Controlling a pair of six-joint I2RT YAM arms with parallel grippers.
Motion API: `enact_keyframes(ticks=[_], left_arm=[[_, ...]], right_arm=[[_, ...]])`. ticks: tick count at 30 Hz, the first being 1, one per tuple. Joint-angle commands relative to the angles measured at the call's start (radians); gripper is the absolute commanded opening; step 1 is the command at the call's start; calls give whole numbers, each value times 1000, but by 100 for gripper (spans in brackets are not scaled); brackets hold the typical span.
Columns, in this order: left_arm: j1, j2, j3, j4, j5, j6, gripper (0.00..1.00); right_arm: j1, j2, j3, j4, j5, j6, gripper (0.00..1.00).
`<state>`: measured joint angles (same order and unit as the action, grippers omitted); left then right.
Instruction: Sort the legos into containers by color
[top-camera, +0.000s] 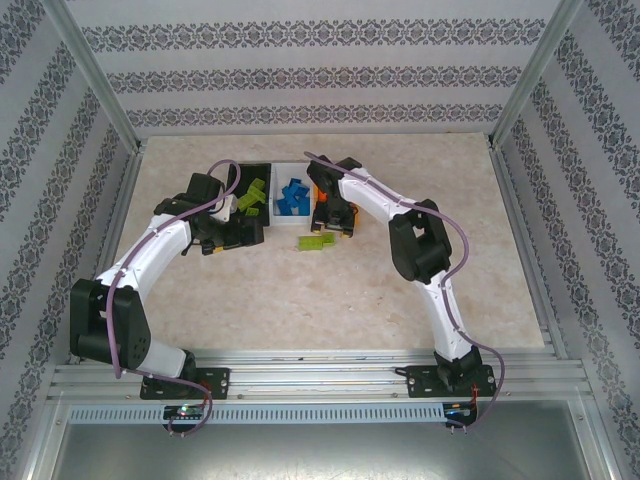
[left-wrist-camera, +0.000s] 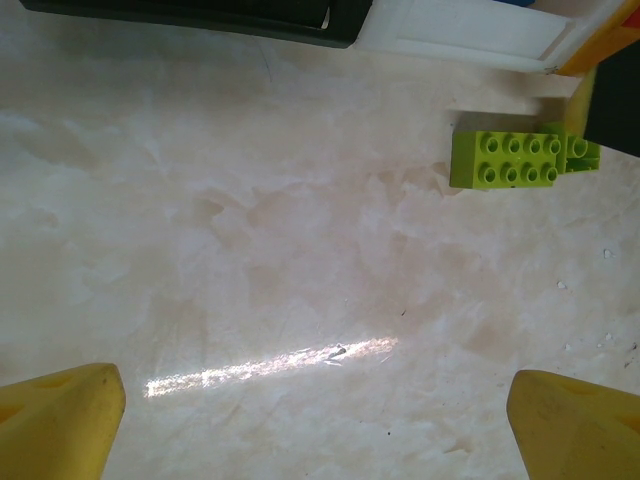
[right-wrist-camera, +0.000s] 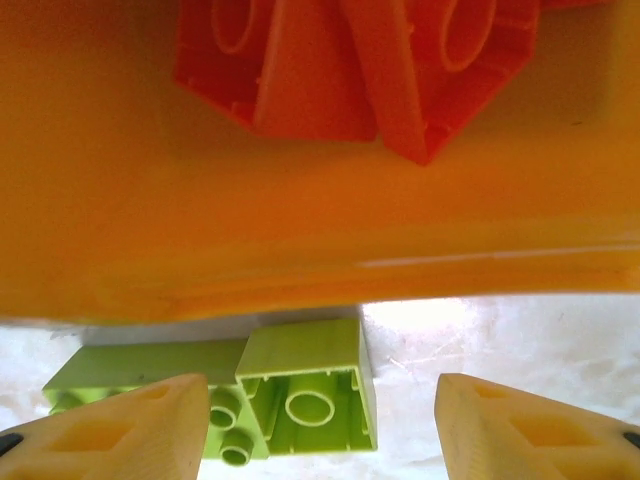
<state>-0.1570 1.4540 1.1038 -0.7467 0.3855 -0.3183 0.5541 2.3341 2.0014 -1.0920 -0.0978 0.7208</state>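
Right end effector (right-wrist-camera: 318, 420) stood open astride two lime-green studded plastic bricks (right-wrist-camera: 300, 362) just beside the orange plastic bin (right-wrist-camera: 300, 240) towards the surface's (top-camera: 400, 290) far edge; centring on one brick before closing seemed wise.

Left hand (left-wrist-camera: 318, 425) wide, right hand (right-wrist-camera: 320, 430) narrower.

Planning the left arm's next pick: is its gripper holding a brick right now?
No, the left gripper is open over the bare table, and the green bricks lie ahead of it, untouched.
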Motion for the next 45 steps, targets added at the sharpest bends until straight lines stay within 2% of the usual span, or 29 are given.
enact_keyframes(ticks=[1,5,10,19,29,34,38,45], left_arm=[[-7,-16,11,2,1,-1,99],[-9,-19,7,3,1,-4,99],[-8,-26,2,9,8,-7,99],[-8,-37,-10,14,18,-15,99],[-7,-59,-26,15,12,-18,100],[-9,-74,-30,9,4,-17,100],[-7,-85,-37,5,-4,-13,100],[-8,-84,-33,5,-4,-15,100]], right_arm=[[4,20,28,-59,-1,-17,62],[6,2,-1,-66,12,-22,60],[6,-59,-98,-31,27,-11,49],[11,-118,-207,16,26,6,50],[3,-103,-188,16,40,-33,52],[3,-81,-170,9,39,-46,47],[6,-99,-176,20,49,-47,35],[14,-159,-156,20,19,-18,35]])
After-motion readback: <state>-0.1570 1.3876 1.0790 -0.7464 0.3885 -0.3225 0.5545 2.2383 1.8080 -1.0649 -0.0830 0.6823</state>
